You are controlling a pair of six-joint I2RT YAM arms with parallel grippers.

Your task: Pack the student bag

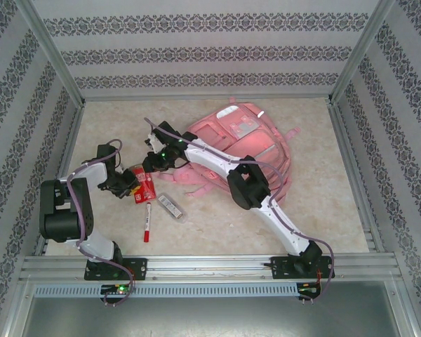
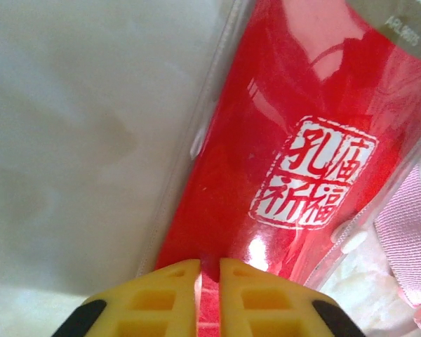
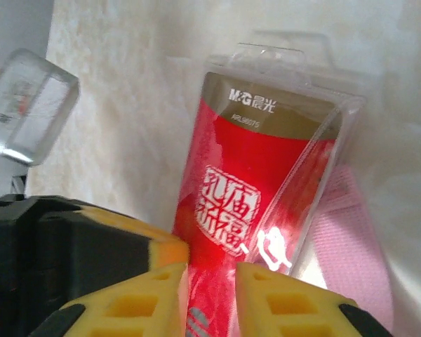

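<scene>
- Yellow fingers of the left tool (image 2: 210,272) are all but closed, pinching the near end of a red pen pack (image 2: 266,140).
- Right tool (image 3: 212,281): the jaws stand a little apart with the same pack showing between them. I cannot tell whether they press on it.
- The pack's long axis runs away from both wrist cameras, with its clear hang tab at the far end.
- A pink strap (image 3: 344,239) lies just beside the pack's right edge.
- The student bag (image 1: 256,137) lies flat on the worktop (image 1: 337,210), to the right of both tools and farther back, with the right arm stretched across it.
- Judging from this, the right tool is the nearer to the bag, so the pack must travel rightward. I cannot make out the bag's opening.
</scene>
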